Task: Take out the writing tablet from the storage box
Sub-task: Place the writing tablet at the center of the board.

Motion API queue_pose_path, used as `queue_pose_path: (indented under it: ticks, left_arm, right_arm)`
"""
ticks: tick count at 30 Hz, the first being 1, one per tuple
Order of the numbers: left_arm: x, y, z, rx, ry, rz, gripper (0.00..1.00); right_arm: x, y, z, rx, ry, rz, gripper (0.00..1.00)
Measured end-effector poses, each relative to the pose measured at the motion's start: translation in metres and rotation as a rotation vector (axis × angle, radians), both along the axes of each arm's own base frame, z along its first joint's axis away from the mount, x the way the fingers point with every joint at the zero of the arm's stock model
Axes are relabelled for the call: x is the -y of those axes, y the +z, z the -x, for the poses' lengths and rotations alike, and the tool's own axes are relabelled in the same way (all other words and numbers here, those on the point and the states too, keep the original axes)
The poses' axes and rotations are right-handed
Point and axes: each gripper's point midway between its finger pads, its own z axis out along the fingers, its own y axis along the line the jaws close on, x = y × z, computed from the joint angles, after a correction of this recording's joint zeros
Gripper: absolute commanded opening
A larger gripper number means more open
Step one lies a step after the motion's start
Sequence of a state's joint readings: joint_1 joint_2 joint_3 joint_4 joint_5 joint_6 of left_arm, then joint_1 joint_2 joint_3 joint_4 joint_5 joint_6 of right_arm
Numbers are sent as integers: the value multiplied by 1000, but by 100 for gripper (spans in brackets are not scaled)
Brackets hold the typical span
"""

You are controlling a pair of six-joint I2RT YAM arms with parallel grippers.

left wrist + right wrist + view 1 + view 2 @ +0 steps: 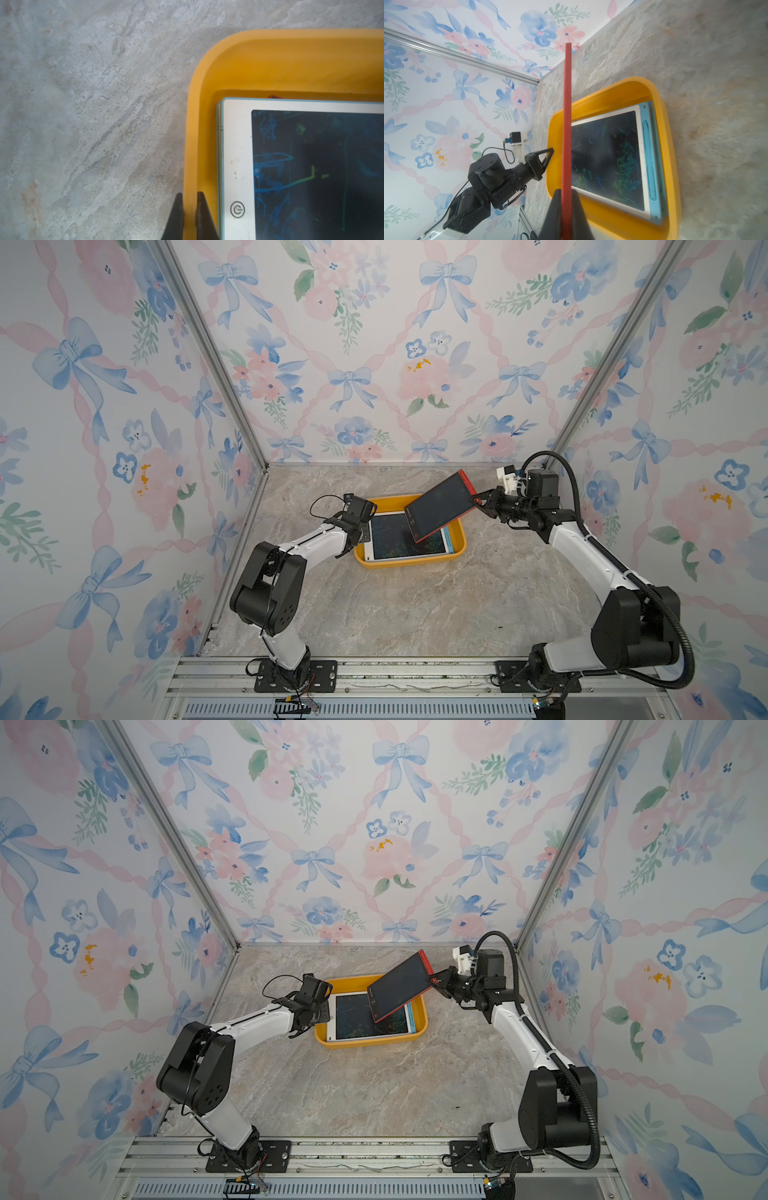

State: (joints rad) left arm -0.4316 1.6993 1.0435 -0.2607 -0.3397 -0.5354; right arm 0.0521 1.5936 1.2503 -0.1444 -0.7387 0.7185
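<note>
The yellow-orange storage box (415, 563) (365, 1045) sits at the back middle of the marble table. My left gripper (363, 531) (190, 197) is shut on the rim of its left wall (193, 124). A red-framed writing tablet (440, 506) (399, 986) hangs tilted above the box's right half. My right gripper (478, 502) (566, 193) is shut on its right edge. In the right wrist view the red tablet (566, 124) shows edge-on. A white-framed tablet (407, 540) (239, 166) (608, 155) lies flat inside the box.
Along the white tablet's right edge runs a light blue strip (652, 166) holding a stylus. Floral walls close in the left, back and right sides. An aluminium rail (415, 676) with both arm bases runs along the front. Bare marble (415, 614) spreads in front of the box.
</note>
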Motion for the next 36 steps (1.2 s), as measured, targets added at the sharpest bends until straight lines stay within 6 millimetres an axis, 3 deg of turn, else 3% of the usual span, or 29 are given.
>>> queue_pose_path:
  ticks: [10,15,19,26,30,36]
  left_arm:
    - [0,0,0,0,0,0,0]
    - [0,0,-1,0,0,0,0]
    - [0,0,-1,0,-1,-1,0]
    - [2,-1,-4,0,-7,-4,0]
    - [3,-1,-5,-1,-10,-4,0]
    - [4,-1,-7,0,-11,-3,0]
  right_arm:
    - [104,15,-12,14,-264,-78,7]
    - [162,12,-15,18,-413,-140,7]
    - [196,13,-19,44,-470,-168,8]
    - [223,-11,-51,33,-444,-250,8]
    - [227,-29,-66,15,-408,-281,9]
    - [232,-41,-82,23,-361,-272,9]
